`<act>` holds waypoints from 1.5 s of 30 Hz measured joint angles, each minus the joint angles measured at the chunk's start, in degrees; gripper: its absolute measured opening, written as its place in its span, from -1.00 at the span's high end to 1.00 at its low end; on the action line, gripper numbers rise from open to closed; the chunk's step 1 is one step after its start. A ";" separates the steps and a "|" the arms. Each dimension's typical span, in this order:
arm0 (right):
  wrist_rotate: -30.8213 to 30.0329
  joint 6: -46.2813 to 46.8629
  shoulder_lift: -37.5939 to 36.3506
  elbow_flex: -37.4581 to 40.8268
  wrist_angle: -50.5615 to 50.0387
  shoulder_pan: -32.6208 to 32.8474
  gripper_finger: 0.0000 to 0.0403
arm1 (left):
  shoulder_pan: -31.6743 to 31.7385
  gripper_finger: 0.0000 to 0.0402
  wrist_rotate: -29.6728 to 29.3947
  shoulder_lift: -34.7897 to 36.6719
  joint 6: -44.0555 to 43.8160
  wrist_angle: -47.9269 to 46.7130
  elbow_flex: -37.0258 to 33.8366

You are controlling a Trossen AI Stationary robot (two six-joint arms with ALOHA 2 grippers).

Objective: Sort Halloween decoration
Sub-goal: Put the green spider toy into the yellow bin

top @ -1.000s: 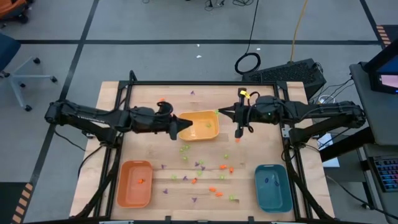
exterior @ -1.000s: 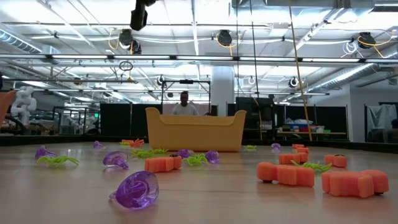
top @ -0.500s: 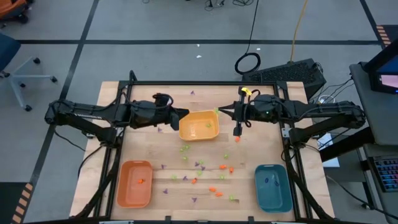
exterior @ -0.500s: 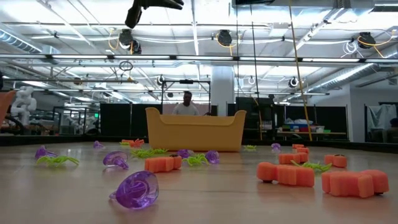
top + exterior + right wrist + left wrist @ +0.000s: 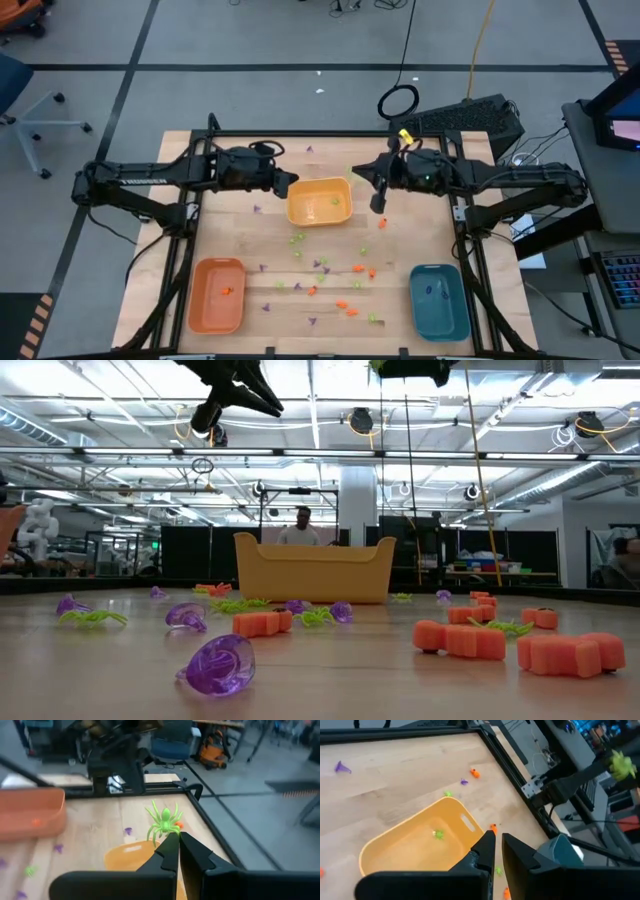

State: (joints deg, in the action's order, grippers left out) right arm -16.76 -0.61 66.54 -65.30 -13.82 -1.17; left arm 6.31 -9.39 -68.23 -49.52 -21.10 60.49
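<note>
Right hand (image 5: pixel 175 836) pinches a green spider (image 5: pixel 163 824) above the yellow tray (image 5: pixel 320 202); left hand (image 5: pixel 497 840) closed, empty.

Wooden table (image 5: pixel 230 235), yellow tray (image 5: pixel 319 201), orange tray (image 5: pixel 217 294), teal tray (image 5: pixel 438 301), scattered orange, green, purple decoration pieces (image 5: pixel 318 279) between trays
</note>
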 joint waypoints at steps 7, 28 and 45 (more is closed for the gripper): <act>0.08 17.48 1.38 0.02 -2.16 -1.10 1.00 | 2.40 0.84 0.82 0.00 3.64 -4.23 0.00; 16.95 47.18 25.05 -13.15 -15.33 -7.30 1.00 | 3.69 0.35 8.86 0.36 8.30 -16.27 0.00; 27.51 40.61 40.52 -22.29 -26.83 -13.14 0.99 | 3.80 0.35 7.08 0.35 8.48 -26.56 0.00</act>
State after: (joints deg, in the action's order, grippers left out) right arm 10.74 40.00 107.06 -87.59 -40.66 -14.31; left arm 10.11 -2.31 -67.88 -41.04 -47.66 60.49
